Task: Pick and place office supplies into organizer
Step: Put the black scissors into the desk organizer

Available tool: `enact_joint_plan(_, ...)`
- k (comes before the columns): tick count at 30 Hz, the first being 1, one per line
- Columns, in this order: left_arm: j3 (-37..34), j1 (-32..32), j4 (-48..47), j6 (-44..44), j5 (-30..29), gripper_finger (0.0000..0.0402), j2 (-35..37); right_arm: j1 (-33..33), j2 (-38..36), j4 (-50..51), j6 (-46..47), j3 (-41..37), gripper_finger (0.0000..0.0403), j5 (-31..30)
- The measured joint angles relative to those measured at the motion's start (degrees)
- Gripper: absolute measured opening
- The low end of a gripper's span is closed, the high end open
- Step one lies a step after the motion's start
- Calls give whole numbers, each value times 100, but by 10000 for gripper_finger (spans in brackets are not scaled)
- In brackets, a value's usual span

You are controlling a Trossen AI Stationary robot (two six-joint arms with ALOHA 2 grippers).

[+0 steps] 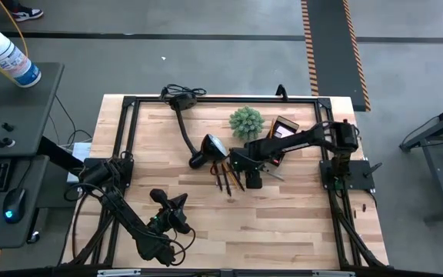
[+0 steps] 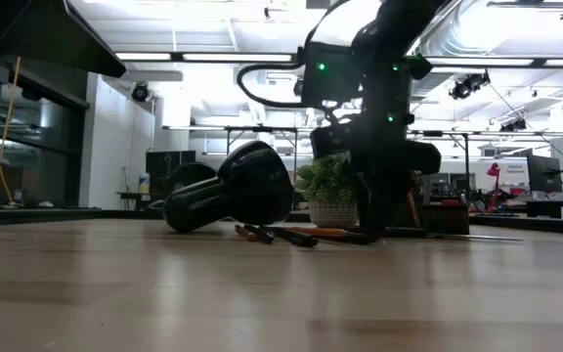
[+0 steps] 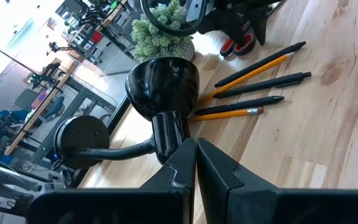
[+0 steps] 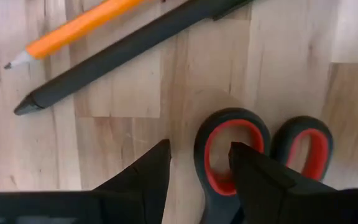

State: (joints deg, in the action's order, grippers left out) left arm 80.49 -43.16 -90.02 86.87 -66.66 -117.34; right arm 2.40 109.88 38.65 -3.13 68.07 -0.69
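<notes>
The right gripper (image 4: 197,171) straddles one red-lined loop of the scissors (image 4: 260,149) on the tabletop (image 4: 104,124) — jaws apart, apparently lined up to clamp. The left gripper (image 3: 196,165) waits near the front edge, jaws together.

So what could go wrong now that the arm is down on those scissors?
The right gripper has open jaws astride one rim of the red-handled scissors, which lie flat on the table; closing there could pinch only the rim, so they may swing or slip. A dark pen and orange pencil lie nearby and could get nudged.
</notes>
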Motion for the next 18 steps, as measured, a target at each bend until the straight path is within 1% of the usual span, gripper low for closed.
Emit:
enact_joint_plan(4, 0, 0, 0, 1, -1, 5, 0, 70, 111, 2, 1, 13, 146, 231)
enact_joint_plan(7, 0, 0, 1, 2, -1, 5, 0, 142, 153, 24, -1, 13, 126, 415)
enact_joint_plan(10, 0, 0, 0, 4, 1, 5, 0, 183, 160, 46, -1, 9, 88, 509)
enact_joint_plan(13, 0, 0, 2, 7, -1, 5, 0, 173, 164, 52, 13, 2, 30, 505)
enact_joint_plan(14, 0, 0, 2, 7, -1, 5, 0, 172, 166, 53, 41, 0, 19, 487)
enact_joint_plan(15, 0, 0, 0, 9, -1, 5, 0, 175, 168, 60, 95, 0, 15, 467)
enact_joint_plan(18, 0, 0, 0, 27, -1, 5, 0, 112, 172, 104, 327, 0, 25, 284)
